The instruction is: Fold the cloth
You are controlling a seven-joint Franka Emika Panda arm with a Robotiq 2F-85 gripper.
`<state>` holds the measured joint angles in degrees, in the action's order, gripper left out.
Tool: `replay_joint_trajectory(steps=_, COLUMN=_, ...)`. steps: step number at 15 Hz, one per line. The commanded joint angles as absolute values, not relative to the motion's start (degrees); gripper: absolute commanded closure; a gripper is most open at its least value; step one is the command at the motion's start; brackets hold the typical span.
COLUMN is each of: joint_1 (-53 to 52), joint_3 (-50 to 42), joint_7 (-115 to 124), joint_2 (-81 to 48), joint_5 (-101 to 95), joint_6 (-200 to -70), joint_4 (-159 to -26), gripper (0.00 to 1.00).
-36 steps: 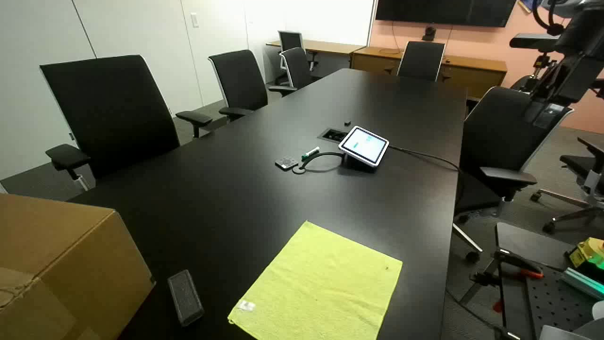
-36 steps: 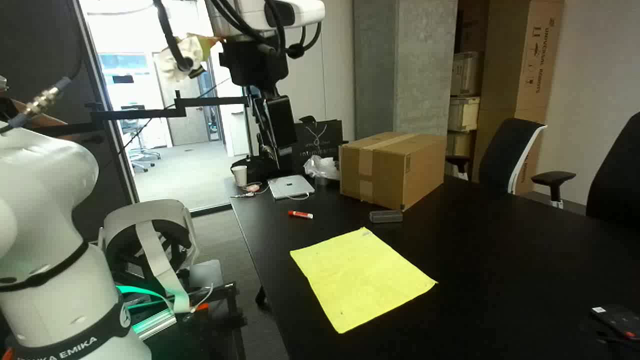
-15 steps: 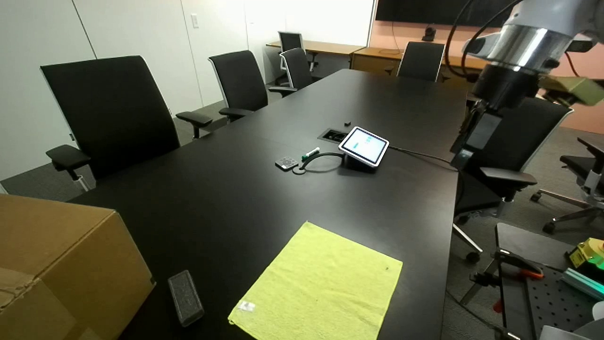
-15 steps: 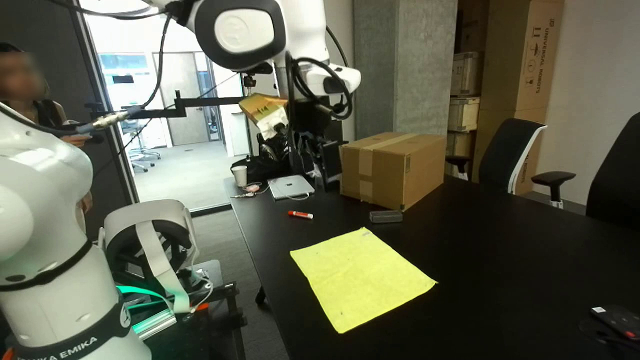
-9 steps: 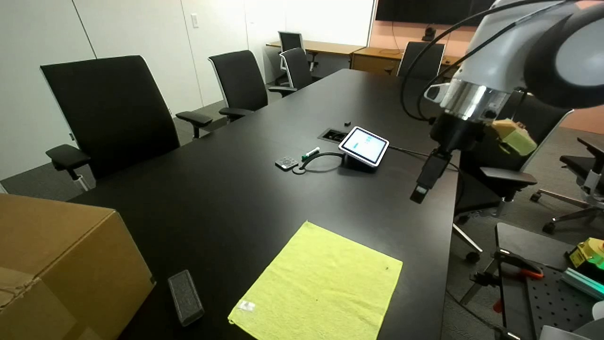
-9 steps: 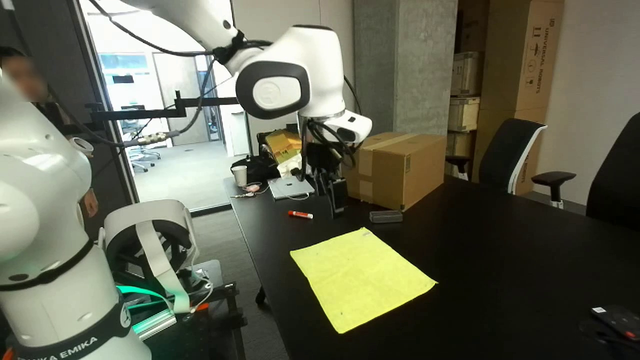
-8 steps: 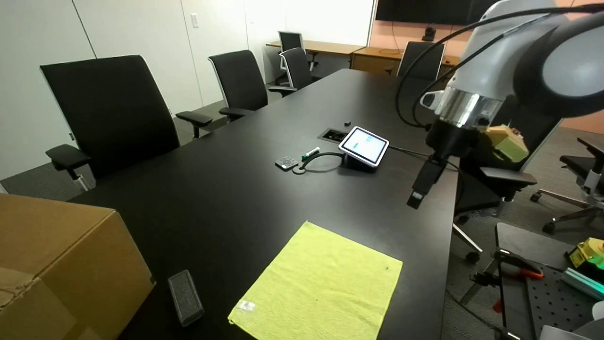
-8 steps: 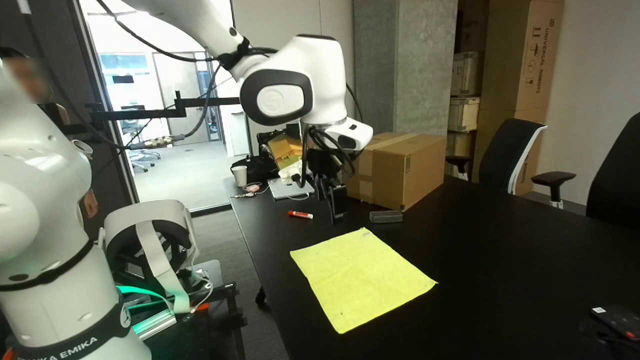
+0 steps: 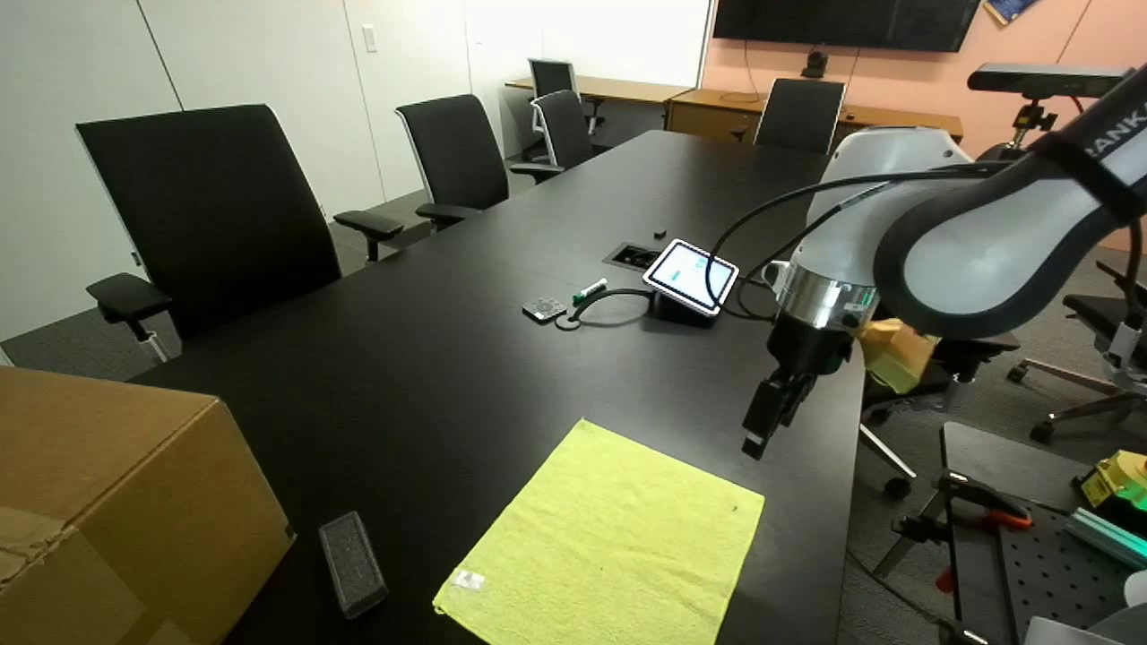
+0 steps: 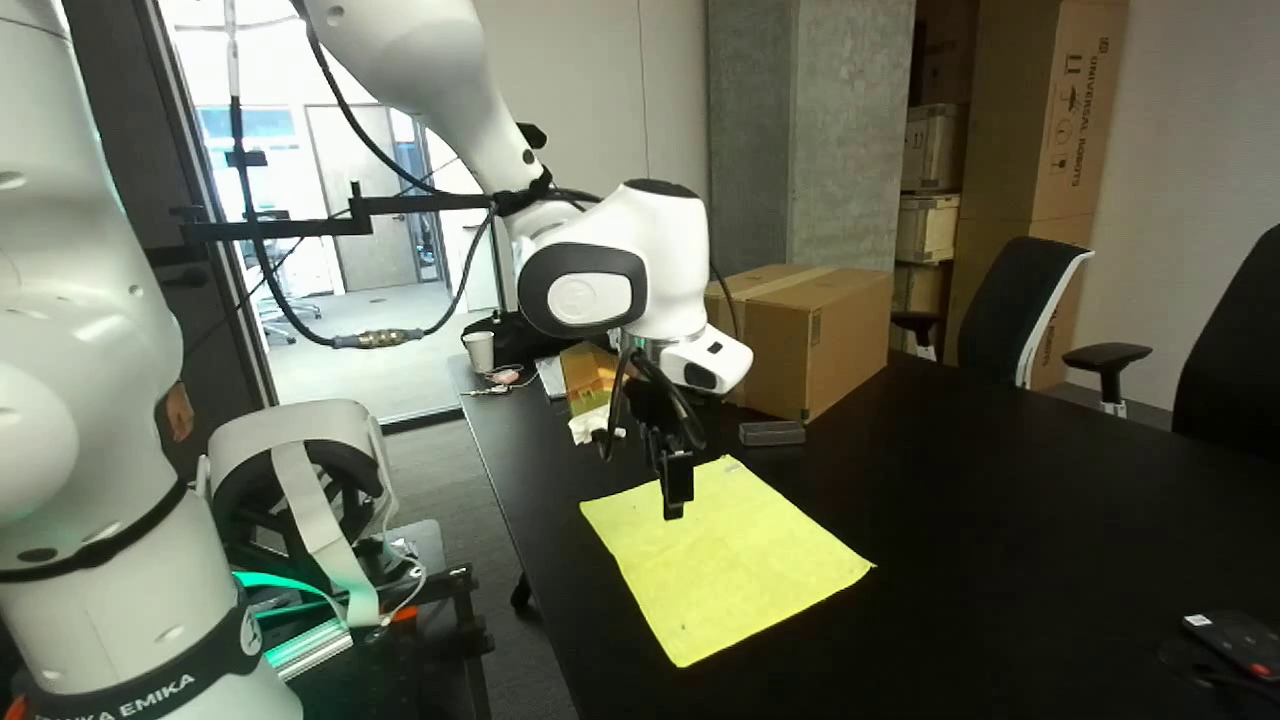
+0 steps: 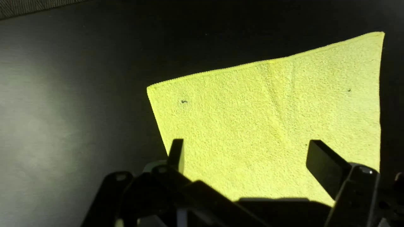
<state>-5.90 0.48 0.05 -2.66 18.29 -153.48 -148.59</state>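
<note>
The yellow-green cloth [image 9: 618, 546] lies flat and spread out on the dark table in both exterior views. A pale tag marks one of its corners. In the wrist view the cloth [image 11: 246, 113] fills the middle, with a shallow crease and small dark specks. My gripper [image 11: 247, 148] is open, its two fingers wide apart with only cloth surface showing beyond the gap. It hangs above the table near the cloth, pointing down; in an exterior view the gripper [image 10: 674, 508] overlaps the cloth's edge. No contact shows. The cloth's near part is hidden by the gripper in the wrist view.
A cardboard box [image 10: 800, 345] and a small dark block [image 9: 352, 564] stand on the table [image 9: 430, 403] beside the cloth. Farther along sits a tablet on a stand [image 9: 690, 276] with a cable. Chairs [image 9: 215, 215] line the table. A dark handheld device [image 10: 1235, 640] lies at one side.
From high up beside the table, my arm has swung over it and come down toward the cloth. The cloth has stayed in place.
</note>
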Motion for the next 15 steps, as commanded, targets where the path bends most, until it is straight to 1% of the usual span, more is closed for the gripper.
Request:
replay_joint_trajectory(steps=1, joint_1=-4.49, joint_3=3.51, joint_7=-5.19, joint_2=-8.98, joint_5=24.93, joint_6=-159.49, joint_4=-147.22, gripper=0.00)
replay_joint_trajectory(steps=6, joint_1=0.87, joint_3=10.97, joint_7=-17.67, joint_2=-14.88, joint_5=35.36, joint_6=-164.30, joint_4=-146.89, gripper=0.00)
replay_joint_trajectory(steps=10, joint_1=3.22, joint_3=13.26, joint_7=-25.85, joint_2=-17.96, joint_5=43.31, joint_6=-166.13, joint_4=-147.01, gripper=0.00)
replay_joint_trajectory(steps=15, joint_1=5.08, joint_3=13.90, joint_7=-30.40, joint_2=-23.13, joint_5=46.42, joint_6=-169.27, joint_4=-146.16, gripper=0.00)
